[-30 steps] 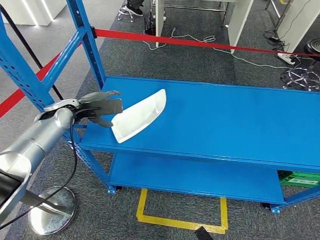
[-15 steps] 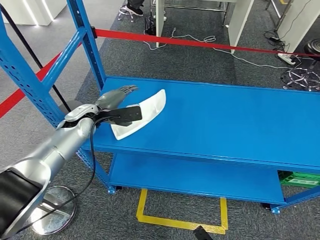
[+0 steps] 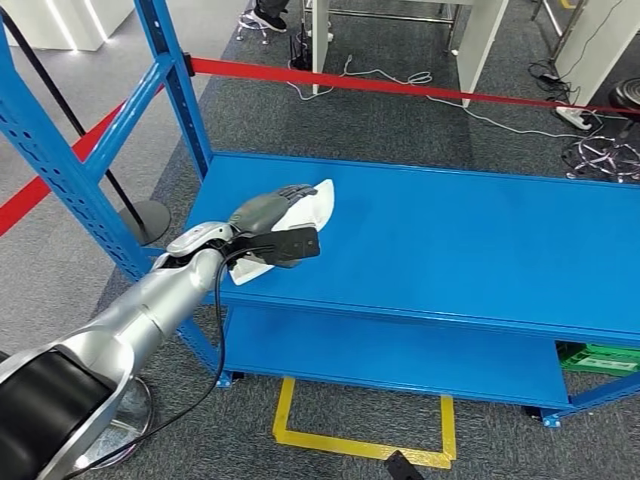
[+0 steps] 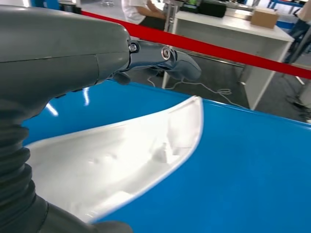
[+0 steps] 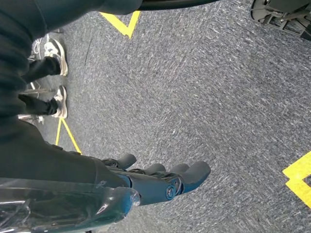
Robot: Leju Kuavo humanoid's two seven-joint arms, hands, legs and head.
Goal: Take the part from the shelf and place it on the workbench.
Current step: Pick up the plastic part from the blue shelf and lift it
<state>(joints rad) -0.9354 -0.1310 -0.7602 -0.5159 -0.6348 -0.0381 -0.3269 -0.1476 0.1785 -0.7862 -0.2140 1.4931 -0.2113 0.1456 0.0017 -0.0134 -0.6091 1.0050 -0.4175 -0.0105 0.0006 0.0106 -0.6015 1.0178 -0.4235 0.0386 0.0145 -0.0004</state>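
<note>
The left hand [image 3: 275,222] straddles the curved white plastic part [image 3: 321,200] on the blue metal shelf [image 3: 468,240], fingers apart; contact seems unmade. Close evenly before lifting.

The left hand [image 4: 66,63] is positioned over the white part [image 4: 121,155], which lies on the blue shelf [image 4: 238,170]. Its fingers [image 4: 172,58] are extended above the part's far end. A red tape [image 4: 220,51] is stretched behind.
</note>
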